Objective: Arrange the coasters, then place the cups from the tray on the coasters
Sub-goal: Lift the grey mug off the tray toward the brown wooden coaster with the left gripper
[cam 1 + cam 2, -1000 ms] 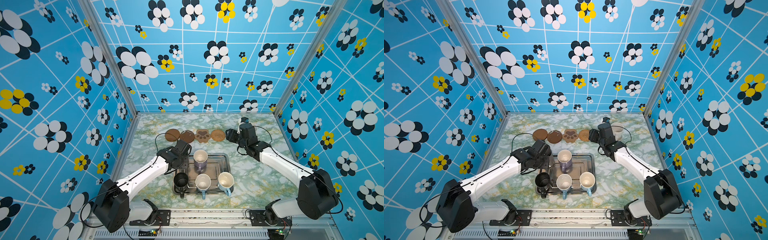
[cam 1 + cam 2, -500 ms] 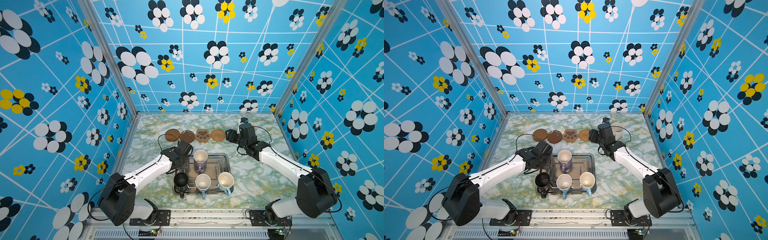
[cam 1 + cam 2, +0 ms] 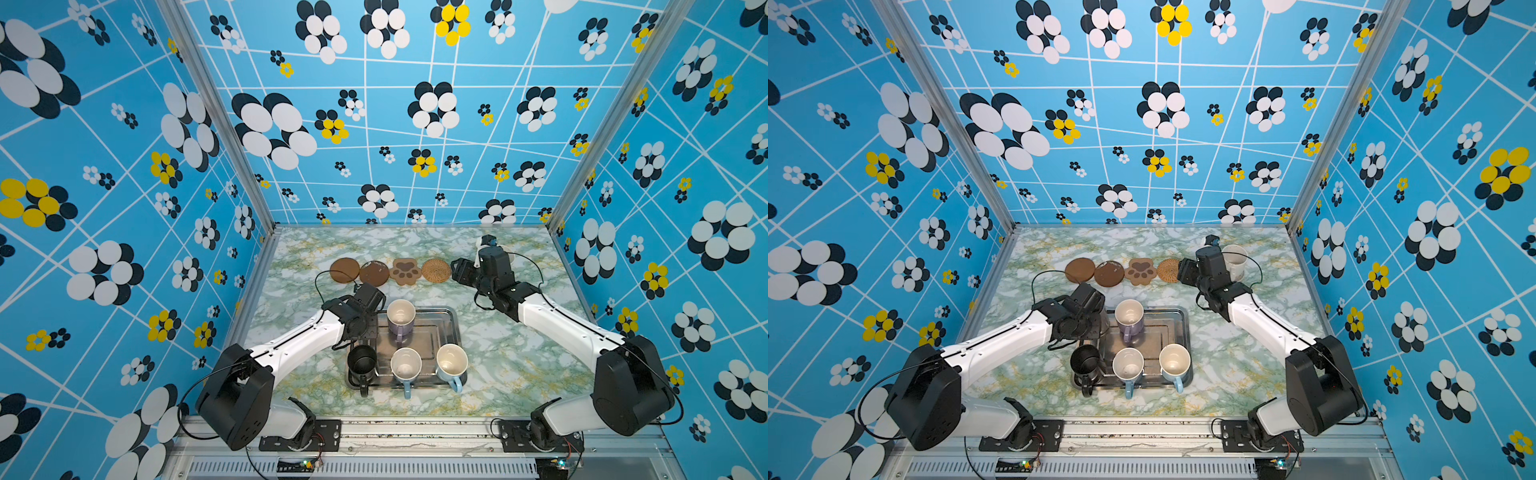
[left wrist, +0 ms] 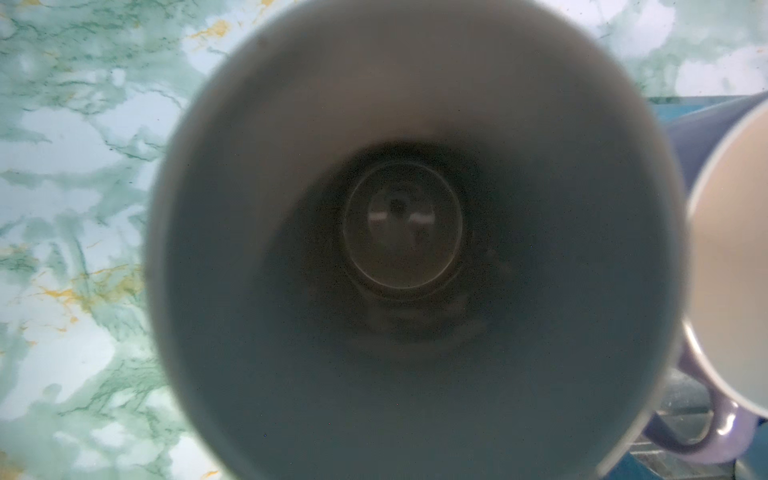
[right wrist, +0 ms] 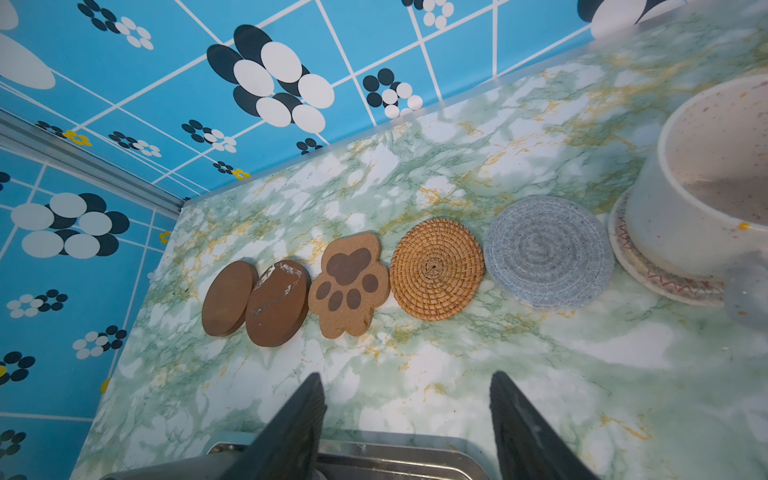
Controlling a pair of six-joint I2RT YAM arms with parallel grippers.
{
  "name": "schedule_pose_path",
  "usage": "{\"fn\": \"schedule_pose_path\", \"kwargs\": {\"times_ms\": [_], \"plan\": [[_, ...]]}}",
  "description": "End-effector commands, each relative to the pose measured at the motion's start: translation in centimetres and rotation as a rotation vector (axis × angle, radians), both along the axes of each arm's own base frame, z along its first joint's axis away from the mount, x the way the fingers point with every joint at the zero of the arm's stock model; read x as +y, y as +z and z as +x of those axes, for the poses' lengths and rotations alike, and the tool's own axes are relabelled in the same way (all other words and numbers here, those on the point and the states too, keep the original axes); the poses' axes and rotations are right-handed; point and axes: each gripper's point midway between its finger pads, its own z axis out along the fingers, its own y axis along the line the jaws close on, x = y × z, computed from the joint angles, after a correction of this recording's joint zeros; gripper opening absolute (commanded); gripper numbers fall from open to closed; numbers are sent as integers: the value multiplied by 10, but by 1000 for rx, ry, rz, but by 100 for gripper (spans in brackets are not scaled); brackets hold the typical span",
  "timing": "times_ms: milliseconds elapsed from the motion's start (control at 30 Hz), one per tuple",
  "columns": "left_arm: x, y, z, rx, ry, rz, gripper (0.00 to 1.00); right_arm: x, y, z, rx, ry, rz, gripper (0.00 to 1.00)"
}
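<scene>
left pincer (image 3: 365, 322) is hanging straight down over the grey steel cup (image 4: 399, 232) at the tray (image 3: 440, 311) corner. wrist cam is staring right down its bore, so I'm reckoning this is a wall grab. fingers aren't showing in any view, so can't tell if it's open or clamped. lavender mug (image 3: 401, 318) is sitting just beside that pincer, tight clearance, probably why the approach is vertical. black mug (image 3: 362, 361) and two light blue mugs (image 3: 406, 365) are waiting on the tray, nearer my base than the pincer. right pincer (image 5: 406, 376) is standing spread, empty, tips over bare bench (image 3: 519, 365), tray rim just behind them. ahead of those tips the coasters (image 3: 405, 271) are lying in one row: brown discs (image 5: 278, 309) touching, paw-print (image 5: 351, 286), rattan one (image 5: 436, 270), blue-grey woven one (image 5: 548, 251), then a pale one (image 5: 648, 274) carrying the cream-white mug (image 5: 706, 187), so one cup looks done. bench is showing glossy green-white marble, yellow veins. blue flower-print walls (image 3: 374, 124) are boxing it in, metal posts (image 3: 218, 116) at the far corners.
</scene>
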Motion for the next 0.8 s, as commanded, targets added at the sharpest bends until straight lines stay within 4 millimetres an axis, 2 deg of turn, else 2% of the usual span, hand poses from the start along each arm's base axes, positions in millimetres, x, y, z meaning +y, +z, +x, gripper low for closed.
{"fn": "schedule_pose_path", "kwargs": {"times_ms": [0,167,767], "plan": [[7,-3,4,-18,21,19,1,2,4,6,-13,-2,23,65],[8,4,5,-45,24,15,0,2,4,6,-11,-2,22,65],[12,61,12,-207,31,-41,0,3,3,7,-9,0,26,65]]}}
